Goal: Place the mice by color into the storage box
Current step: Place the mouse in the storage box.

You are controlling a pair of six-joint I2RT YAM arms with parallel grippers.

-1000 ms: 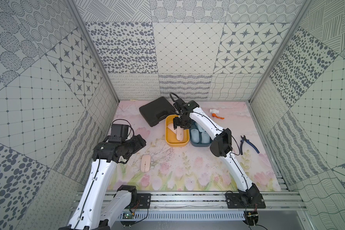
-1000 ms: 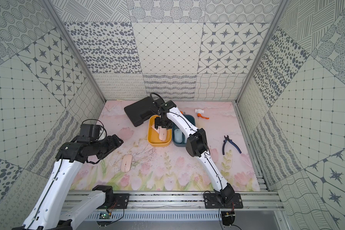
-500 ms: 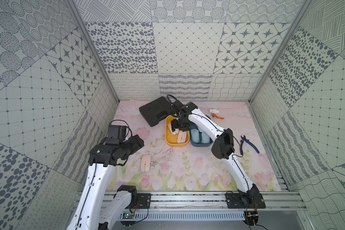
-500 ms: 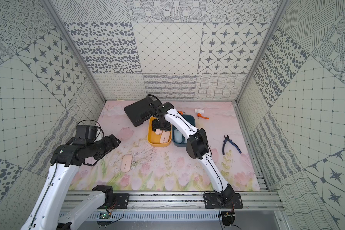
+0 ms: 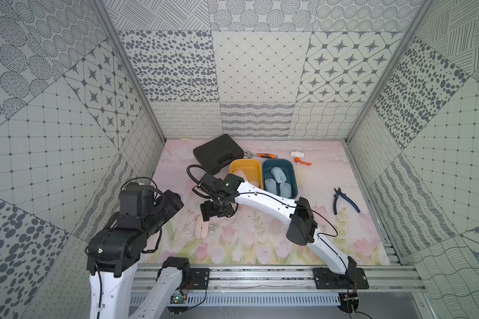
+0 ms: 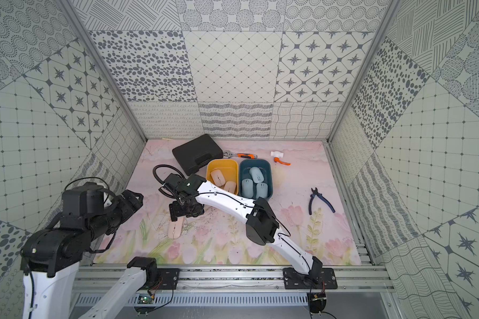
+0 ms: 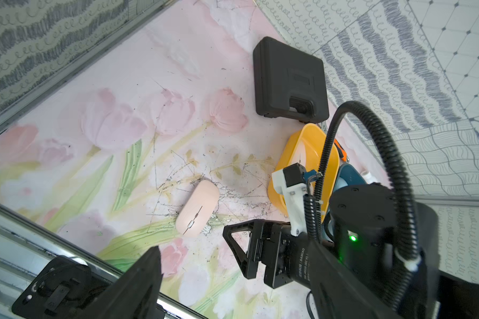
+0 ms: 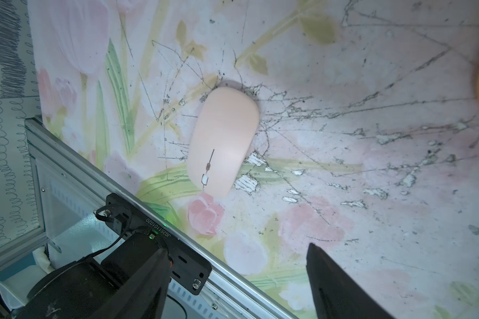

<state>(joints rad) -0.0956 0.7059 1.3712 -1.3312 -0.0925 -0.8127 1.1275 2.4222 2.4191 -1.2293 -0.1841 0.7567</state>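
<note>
Counting what was sorted, we found the blue mice (image 6: pixel 246 185), all three, in the blue tub (image 6: pixel 270 176) and two pink mice (image 6: pixel 217 176) in the yellow tub (image 6: pixel 208 172) beside it. Both tubs sat behind the right gripper (image 8: pixel 237 247), back along its own arm, apart from its tips. By our tally, five of six were home.

The last pink mouse (image 8: pixel 223 138) lay flat on the mat (image 8: pixel 371 193), top side up, scroll wheel showing. It was out ahead of the right gripper's tips and below them, near but not touching, and not between the fingers (image 8: pixel 329 281). Those stood spread with only mat in the gap: released, empty. In both top views the gripper hung on the tub side of the mouse.

The left gripper (image 5: pixel 175 200) was raised on the far side of that mouse, well apart from it. Its wrist view caught both fingers, so we could tell it was spread. We saw nothing in it.

Left to do, as we judged it: bring the right gripper over the mouse, close across its narrow width, and carry it back to the yellow tub. The shell looked slim and smooth, so we expected a shallow grip might slip.
</note>
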